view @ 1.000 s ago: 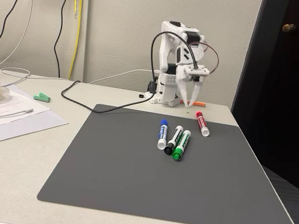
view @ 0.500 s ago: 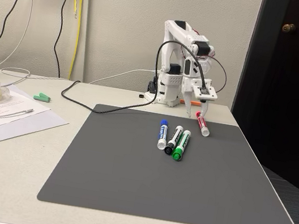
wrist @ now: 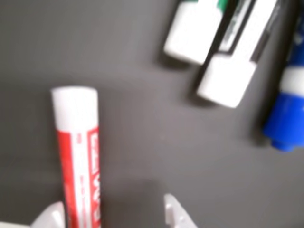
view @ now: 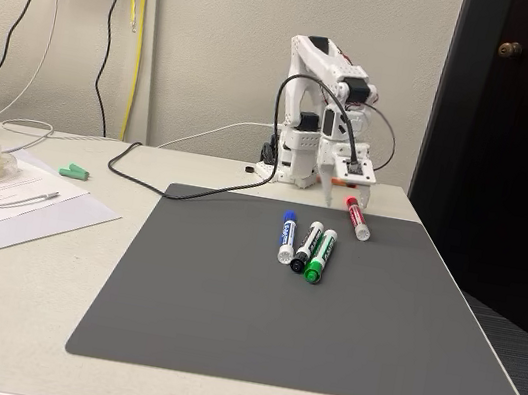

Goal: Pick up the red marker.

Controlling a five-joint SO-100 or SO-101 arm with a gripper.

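Below, we see the spread claw [wrist: 114, 213] straddling the red marker [wrist: 78, 152], its barrel pointing to 12 o'clock in the wrist view.

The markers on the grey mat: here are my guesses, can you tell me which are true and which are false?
1. The red marker lies apart from the other three. True.
2. The gripper has lifted the red marker off the mat. False: it lies flat on the mat, with the open fingers on either side of it in the wrist view.
3. The green marker sits between the blue and black ones. False: the black marker is in the middle, with the blue marker on its left in the fixed view.
4. All four markers lie on the mat. True.
5. The mat is red. False: it is dark grey.
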